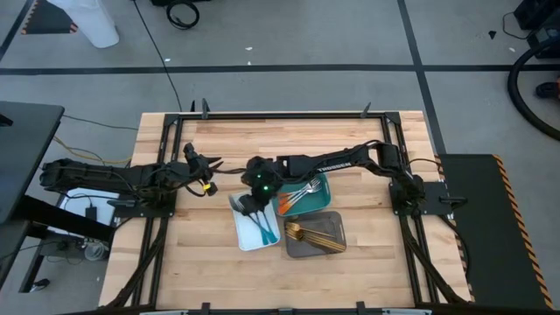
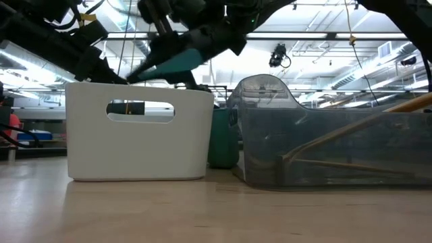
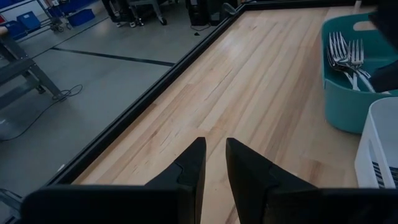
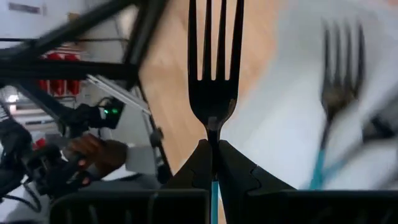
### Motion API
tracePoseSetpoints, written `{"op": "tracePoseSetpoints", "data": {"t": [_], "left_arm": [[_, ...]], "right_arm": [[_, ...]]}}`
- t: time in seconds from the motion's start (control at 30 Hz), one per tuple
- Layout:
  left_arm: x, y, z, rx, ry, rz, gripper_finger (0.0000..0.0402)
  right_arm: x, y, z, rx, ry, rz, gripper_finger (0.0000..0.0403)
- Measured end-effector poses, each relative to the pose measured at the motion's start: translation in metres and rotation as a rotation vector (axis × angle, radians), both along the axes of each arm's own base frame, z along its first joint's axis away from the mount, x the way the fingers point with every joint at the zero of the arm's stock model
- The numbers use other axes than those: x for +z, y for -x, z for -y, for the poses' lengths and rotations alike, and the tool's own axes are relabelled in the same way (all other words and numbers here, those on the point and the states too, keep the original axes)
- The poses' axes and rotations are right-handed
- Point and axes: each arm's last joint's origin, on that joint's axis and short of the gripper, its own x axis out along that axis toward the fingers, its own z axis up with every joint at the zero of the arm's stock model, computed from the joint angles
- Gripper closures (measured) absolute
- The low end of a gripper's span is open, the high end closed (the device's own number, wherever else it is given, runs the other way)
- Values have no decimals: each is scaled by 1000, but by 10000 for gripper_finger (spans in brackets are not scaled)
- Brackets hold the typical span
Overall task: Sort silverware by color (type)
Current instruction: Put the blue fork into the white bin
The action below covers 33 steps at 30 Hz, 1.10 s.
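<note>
A grey shop floor with taped lines surrounds the wooden desk (image 1: 219,254). From above, three trays sit mid-desk: white tray (image 1: 248,238) with teal-handled pieces, teal tray (image 1: 322,186) with orange-handled forks (image 1: 296,198), grey tray (image 1: 336,219) with gold ones (image 1: 313,234). My right hand (image 1: 256,198) hangs over the white tray; my left hand (image 1: 210,166) waits near, over bare wood.

At desk level the white tray stands left, the grey one right, the teal one between and behind; a teal handle (image 2: 177,62) slants above the white tray, under my dark arm.

My left wrist shows my fingers (image 3: 189,171) slightly parted on nothing, the forks in the teal tray off to the side.

My right wrist shows me clenched on a fork (image 4: 214,68) at its neck, tines forward, above the white tray where another teal-handled fork (image 4: 339,93) lies. I judge it light, stiff and slick; pinched at the narrow neck it can pivot, so the handle would be the steadier hold.
</note>
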Motion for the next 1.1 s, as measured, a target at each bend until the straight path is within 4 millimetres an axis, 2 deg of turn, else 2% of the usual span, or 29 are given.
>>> {"op": "tracePoseSetpoints", "data": {"t": [0.1,0.33,0.8,1.03,1.1], "left_arm": [[0,0,0,-1,0,-1,331],[0,0,0,-1,-1,-6,331],[-1,0,0,-1,-1,-10,331],[-1,1,0,-1,-1,-15,331],[-2,1,0,-1,-1,-18,331]], "right_arm": [[1,-1,-2,9,70,47,387],[-8,5,-7,20,161,-34,387],[-10,6,-15,24,313,-14,387],[-40,1,-19,67,252,-80,387],[-40,0,-18,70,232,-77,387]]}}
